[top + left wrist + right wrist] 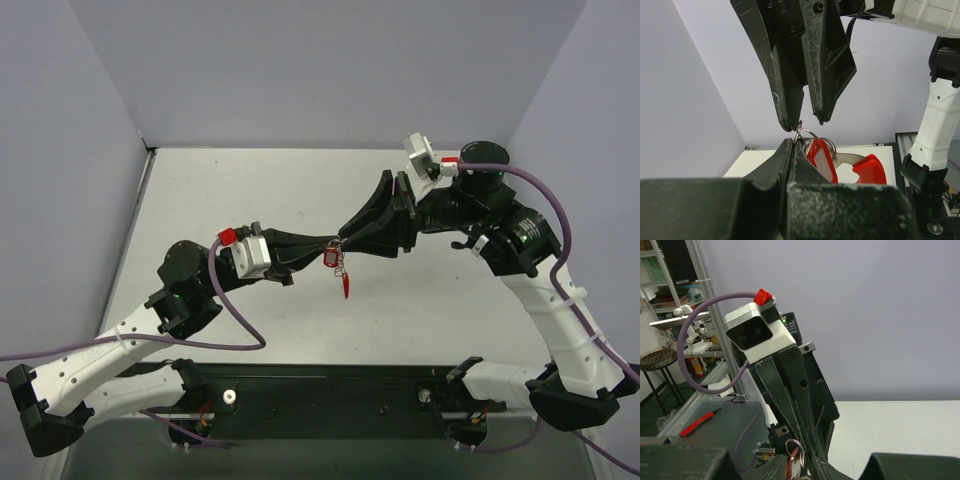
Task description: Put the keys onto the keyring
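My left gripper [322,246] [792,145] is shut on a silver split ring [810,135], held in the air over the table's middle. From the ring hang a red oblong tag [822,160] [330,257] and a silver key with a red head [867,170] [347,287]. My right gripper [345,238] [805,121] meets it tip to tip. Its fingers stand a little apart, and one fingertip [789,120] touches the ring's top. In the right wrist view the ring [795,446] and tag lie between my right fingers. No red loop with a fan of keys is in view.
The white table [300,190] lies below both arms, with pale walls at the back and both sides. The black base rail [330,395] runs along the near edge. A purple cable [235,320] loops from the left wrist.
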You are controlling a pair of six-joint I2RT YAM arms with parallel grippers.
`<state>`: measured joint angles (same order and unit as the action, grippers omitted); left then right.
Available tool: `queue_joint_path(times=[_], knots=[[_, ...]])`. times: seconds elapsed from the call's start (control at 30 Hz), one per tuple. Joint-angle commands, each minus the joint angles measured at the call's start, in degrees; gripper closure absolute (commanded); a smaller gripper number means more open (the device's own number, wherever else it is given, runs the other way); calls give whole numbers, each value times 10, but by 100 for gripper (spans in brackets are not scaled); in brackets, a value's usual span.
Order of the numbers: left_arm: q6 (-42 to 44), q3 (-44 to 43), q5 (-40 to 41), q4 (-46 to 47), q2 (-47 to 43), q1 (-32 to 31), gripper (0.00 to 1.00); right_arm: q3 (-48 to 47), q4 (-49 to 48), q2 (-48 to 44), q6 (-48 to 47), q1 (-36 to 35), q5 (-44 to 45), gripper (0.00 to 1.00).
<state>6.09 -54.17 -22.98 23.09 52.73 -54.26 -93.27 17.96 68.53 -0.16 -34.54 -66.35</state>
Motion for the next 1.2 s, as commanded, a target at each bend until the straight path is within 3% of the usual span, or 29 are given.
queue_joint_path(times=[0.0, 0.3, 0.5, 0.83, 1.07, 1.17], knots=[[-13, -30, -8, 36, -3, 4, 100, -14, -17, 6, -16, 0, -19, 75], [-9, -26, -2, 40, -5, 5, 100, -13, -13, 11, -18, 0, -16, 82], [-14, -27, -10, 43, 2, 6, 100, -16, -15, 13, -16, -1, -13, 99], [-13, -23, -3, 42, -3, 10, 100, -12, -15, 15, -14, -1, 6, 100], [-8, -5, 48, 42, -18, 12, 100, -3, -23, 11, -9, -1, 36, 100], [-3, -5, 71, 24, -27, 15, 92, -2, -26, 10, -7, -1, 46, 100]])
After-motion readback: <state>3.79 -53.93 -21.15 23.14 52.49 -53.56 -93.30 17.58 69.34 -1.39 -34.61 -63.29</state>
